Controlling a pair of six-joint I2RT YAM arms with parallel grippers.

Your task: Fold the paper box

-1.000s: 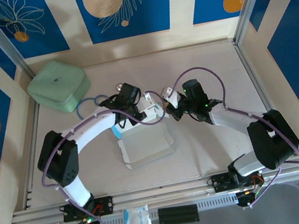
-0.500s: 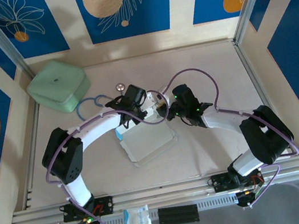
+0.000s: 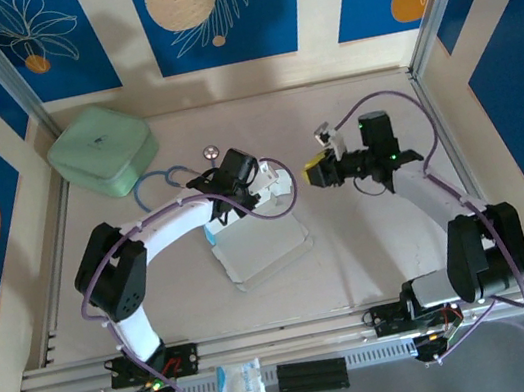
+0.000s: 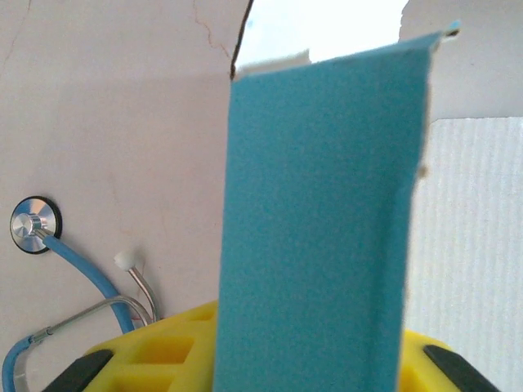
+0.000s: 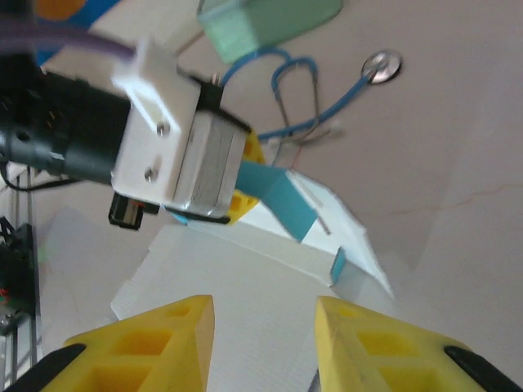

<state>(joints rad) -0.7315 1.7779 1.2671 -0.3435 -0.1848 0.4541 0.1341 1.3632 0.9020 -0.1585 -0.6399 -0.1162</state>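
Note:
The paper box (image 3: 263, 247) lies opened out in mid-table, white face up. One teal flap (image 4: 319, 220) stands up from it between yellow fingers (image 4: 147, 359). My left gripper (image 3: 253, 189) is shut on that flap at the box's far edge. In the right wrist view the same flap (image 5: 278, 196) comes out of the left gripper (image 5: 241, 192), with the white card (image 5: 245, 286) below. My right gripper (image 3: 318, 172) hangs open to the right of the box, apart from it. Nothing sits between its yellow fingers (image 5: 163, 343).
A mint-green case (image 3: 101, 148) sits at the back left. A blue stethoscope (image 3: 212, 151) lies just behind the left gripper. A clear packet (image 3: 239, 385) and a black block (image 3: 312, 375) rest on the front rail. Metal posts frame the table sides.
My right gripper has opened and drawn back to the right, away from the box. The left gripper has kept its hold on the flap, and the box has shifted slightly.

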